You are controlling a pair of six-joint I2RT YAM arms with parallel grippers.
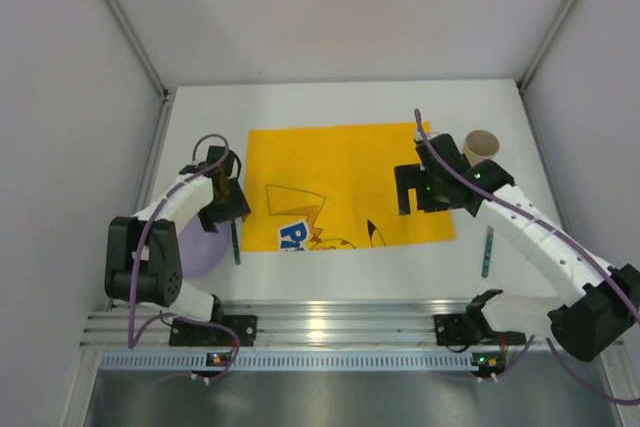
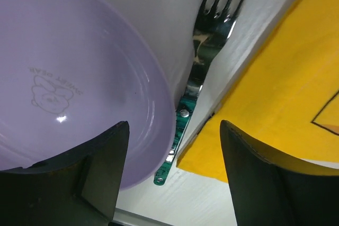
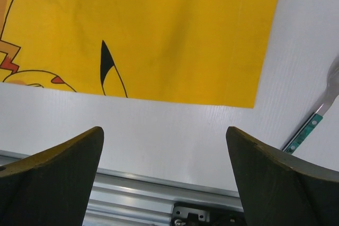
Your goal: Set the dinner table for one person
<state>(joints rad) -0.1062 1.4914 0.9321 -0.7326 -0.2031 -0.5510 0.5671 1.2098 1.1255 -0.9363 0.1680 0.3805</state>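
Note:
The dinner table (image 1: 340, 269) is a white top with a yellow cartoon-printed cloth (image 1: 345, 185) at its middle. A lilac plate (image 1: 200, 247) lies at the left, partly under my left arm. A green-handled fork (image 1: 236, 245) lies between the plate and the cloth. My left gripper (image 1: 226, 209) is open and empty above them; its wrist view shows the plate (image 2: 79, 78), the fork (image 2: 212, 30) and the cloth's corner (image 2: 286, 93) between the fingers (image 2: 100, 173). My right gripper (image 1: 415, 192) is open and empty over the cloth's right part (image 3: 159, 30).
A tan cup (image 1: 481, 147) stands upright at the back right, off the cloth. A second green-handled utensil (image 1: 487, 252) lies right of the cloth and shows in the right wrist view (image 3: 312, 125). The ribbed aluminium rail (image 1: 330, 327) runs along the near edge. Grey walls enclose three sides.

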